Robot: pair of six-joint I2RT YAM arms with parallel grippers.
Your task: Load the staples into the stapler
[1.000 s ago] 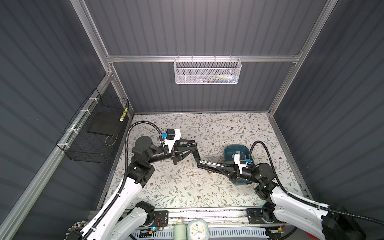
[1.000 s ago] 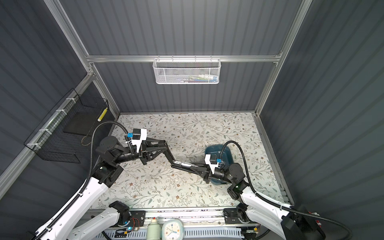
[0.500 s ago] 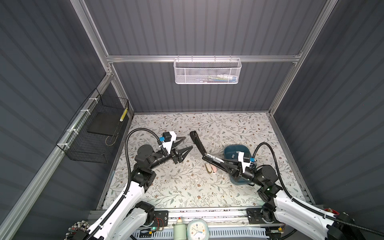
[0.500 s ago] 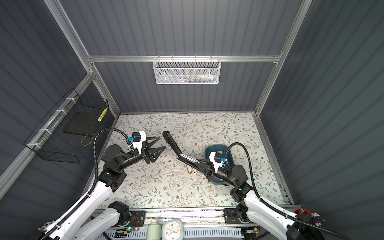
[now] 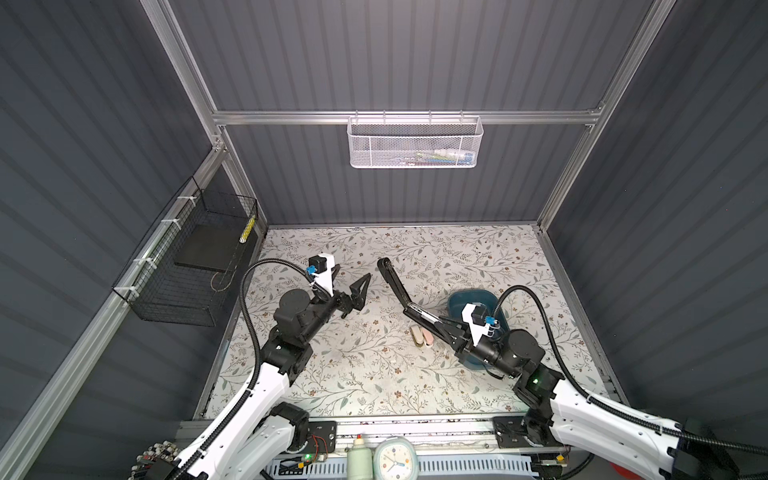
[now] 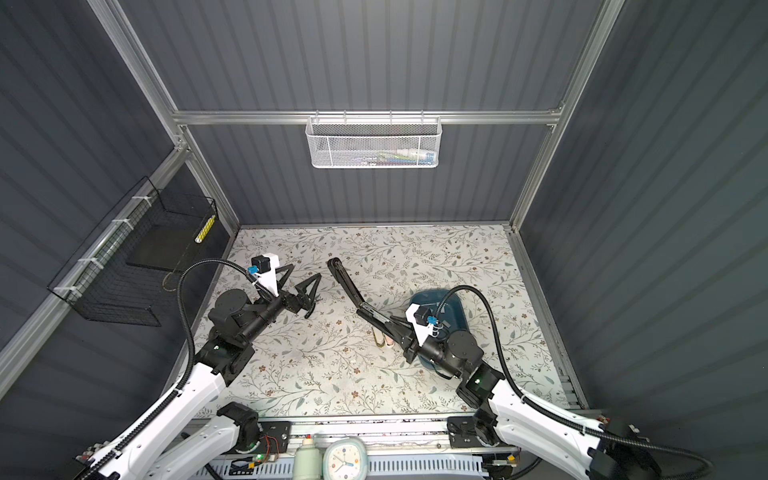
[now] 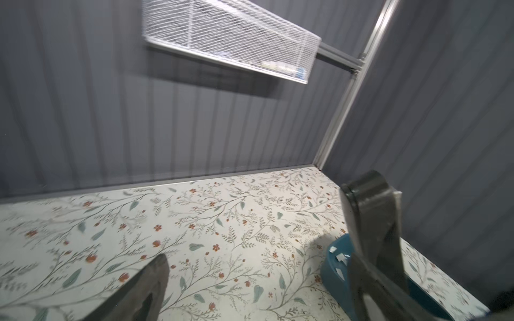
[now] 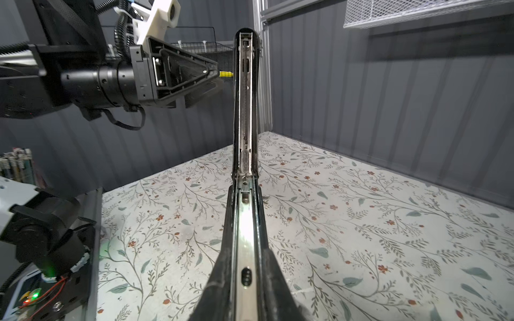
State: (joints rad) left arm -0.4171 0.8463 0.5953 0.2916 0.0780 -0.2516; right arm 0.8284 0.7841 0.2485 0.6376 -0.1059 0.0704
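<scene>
My right gripper (image 8: 246,278) is shut on the base of the black stapler (image 8: 246,216), which it holds off the floral table. Its lid (image 5: 392,280) is swung open, up and away from me, baring the shiny metal channel. The same gripper (image 5: 437,326) and stapler (image 6: 349,286) show in both top views. To the stapler's left my left gripper (image 5: 349,279) hangs open and empty, clear of the lid; both of its fingers (image 7: 144,289) show in its wrist view. Small pale staples (image 7: 340,258) lie in the blue tray (image 7: 331,272) behind the right gripper.
A small pink and cream object (image 5: 422,336) lies on the table under the stapler. The blue tray (image 5: 469,296) sits at the right. A white mesh basket (image 5: 415,145) hangs on the rear wall and a black wire basket (image 5: 195,266) on the left wall. A clock (image 5: 395,459) stands at the front edge.
My left gripper let go of the stapler's lid, opened wide and drew back to the left. The lid swung open and up. The right gripper stayed shut on the stapler.
</scene>
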